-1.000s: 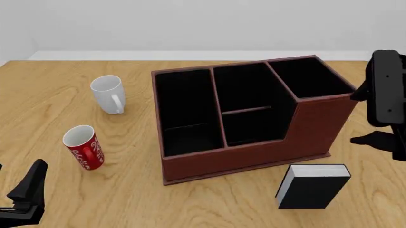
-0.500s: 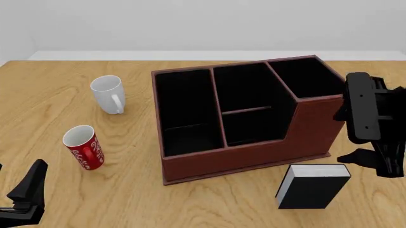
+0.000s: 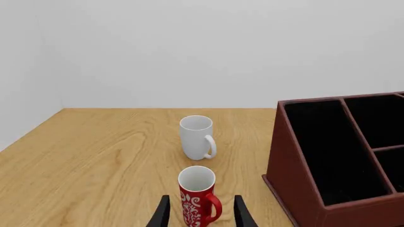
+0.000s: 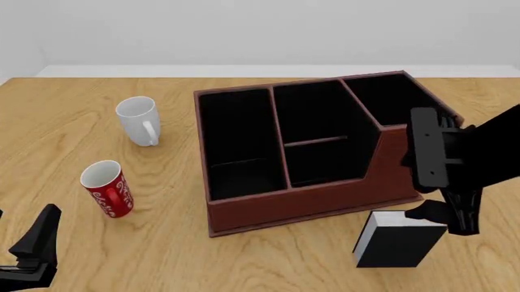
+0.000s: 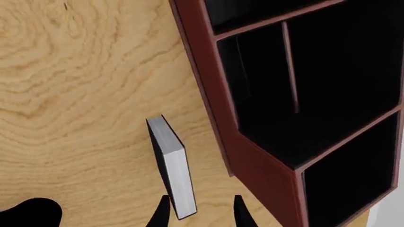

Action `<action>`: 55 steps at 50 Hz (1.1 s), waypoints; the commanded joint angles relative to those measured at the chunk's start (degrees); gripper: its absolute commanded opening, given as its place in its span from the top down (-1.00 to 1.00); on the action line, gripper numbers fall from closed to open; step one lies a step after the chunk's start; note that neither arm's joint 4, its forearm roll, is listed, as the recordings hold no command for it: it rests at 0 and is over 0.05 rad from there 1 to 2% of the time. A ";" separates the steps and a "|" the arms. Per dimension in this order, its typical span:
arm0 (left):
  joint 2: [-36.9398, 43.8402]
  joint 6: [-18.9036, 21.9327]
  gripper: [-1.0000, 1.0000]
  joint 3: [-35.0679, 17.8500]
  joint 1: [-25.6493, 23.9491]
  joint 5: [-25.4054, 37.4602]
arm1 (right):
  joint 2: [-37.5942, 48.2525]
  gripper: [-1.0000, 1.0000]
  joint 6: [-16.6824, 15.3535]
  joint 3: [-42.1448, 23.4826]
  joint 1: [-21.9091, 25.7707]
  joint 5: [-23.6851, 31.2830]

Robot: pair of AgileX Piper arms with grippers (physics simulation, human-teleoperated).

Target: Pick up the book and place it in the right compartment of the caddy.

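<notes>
1. Book (image 4: pixel 400 238) is standing upright on the table (image 4: pixel 57 134), just in front of the caddy (image 4: pixel 325 201) at its taller right end, white page edges facing up.
2. Your right gripper (image 4: pixel 442 213) is hanging directly over the book's top right edge; in the right wrist view the book's page edge (image 5: pixel 171 165) is lying between the two spread fingertips (image 5: pixel 162 215), jaws released, nothing grasped yet.
3. Right compartment (image 4: pixel 396 100) is sitting with only black lining showing, its front wall partly hidden by your right arm.
4. Your left gripper (image 3: pixel 200 217) is hanging low near the table's front left, jaws parted, pointing at the red mug (image 4: pixel 108 188).
5. White mug (image 4: pixel 138 121) is standing beyond the red one, apart from it, left of the caddy.
</notes>
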 commanded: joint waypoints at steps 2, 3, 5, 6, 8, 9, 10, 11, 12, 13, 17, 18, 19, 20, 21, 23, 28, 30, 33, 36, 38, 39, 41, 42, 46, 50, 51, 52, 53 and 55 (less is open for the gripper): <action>0.01 -0.01 -1.00 0.00 0.01 0.00 | 2.54 -1.00 3.87 0.41 2.61 -2.69; 0.00 -0.01 -1.00 0.00 0.01 0.00 | 2.58 -1.00 3.69 0.79 2.48 -3.05; 0.01 -0.02 -1.00 0.00 0.01 0.00 | 3.20 -1.00 8.23 1.80 6.59 -3.44; 0.02 -0.01 -1.00 0.00 0.01 0.00 | 3.35 -1.00 9.29 1.56 7.42 -3.28; 0.01 -0.01 -1.00 0.00 0.00 0.00 | 3.38 -1.00 10.24 1.78 8.35 -3.14; 0.01 0.00 -1.00 0.00 0.01 0.00 | 3.41 -1.00 10.33 1.93 8.45 -3.30; 0.01 0.00 -1.00 0.00 -0.01 0.00 | 3.42 -1.00 10.81 2.32 8.94 -3.32; 0.01 -0.01 -1.00 0.00 0.00 0.00 | 3.52 -1.00 11.16 2.44 9.25 -3.49; 0.00 0.00 -1.00 0.00 0.01 0.00 | 3.60 -1.00 11.26 2.38 9.29 -3.54; 0.01 0.00 -1.00 0.00 0.01 0.00 | 3.73 -1.00 11.74 2.37 9.67 -3.56; -0.01 -0.01 -1.00 0.00 0.01 0.00 | 4.13 -1.00 12.23 2.76 9.88 -4.05; 0.01 0.00 -1.00 0.00 0.00 0.00 | 4.18 -1.00 12.30 2.81 9.93 -4.13; 0.02 -0.01 -1.00 0.00 0.00 0.00 | 4.22 -1.00 12.40 2.83 10.00 -4.18; 0.00 0.00 -1.00 0.00 0.00 0.00 | 4.29 -1.00 12.55 2.84 10.08 -4.16; -0.01 0.00 -1.00 0.00 0.00 0.00 | 4.43 -1.00 12.87 2.79 10.23 -4.20; -0.01 0.00 -1.00 0.00 0.00 0.00 | 4.53 -1.00 13.23 3.27 10.39 -4.48; 0.02 0.00 -1.00 0.00 0.00 0.00 | 4.88 -1.00 14.70 4.62 11.05 -5.31; 0.00 0.00 -1.00 0.00 -0.01 0.00 | 4.96 -1.00 14.46 5.33 10.66 -5.90; 0.02 -0.01 -1.00 0.00 0.00 0.00 | 5.11 -1.00 14.66 5.82 10.43 -6.18; 0.01 -0.01 -1.00 0.00 0.01 0.00 | 5.51 -1.00 14.72 5.80 9.83 -6.46; 0.00 0.02 -1.00 0.00 -0.01 0.00 | 6.12 -1.00 15.14 5.94 9.18 -6.75; -0.01 -0.01 -1.00 0.00 0.00 0.00 | 7.47 -1.00 12.02 6.29 5.29 -8.11; -0.04 -0.02 -1.00 0.00 0.02 -0.01 | 8.00 -1.00 11.87 5.95 4.78 -8.15; 0.03 0.00 -1.00 0.00 0.02 0.01 | 8.28 -1.00 11.37 5.99 4.17 -8.32; 0.00 0.00 -1.00 0.00 0.00 0.00 | 9.01 -1.00 11.09 5.99 3.43 -8.93; 0.00 0.00 -1.00 0.00 0.01 0.00 | 9.89 -1.00 10.55 7.10 2.27 -10.24; -0.01 -0.01 -1.00 0.00 0.00 0.00 | 10.14 -1.00 10.18 7.40 1.76 -10.64; -0.02 0.00 -1.00 0.00 0.00 0.00 | 10.22 -1.00 10.10 7.64 1.63 -10.76; 0.01 0.00 -1.00 0.00 0.01 0.00 | 10.33 -1.00 10.08 7.78 1.52 -10.90; 0.02 0.00 -1.00 0.00 0.02 0.00 | 10.69 -1.00 10.63 8.08 1.81 -11.36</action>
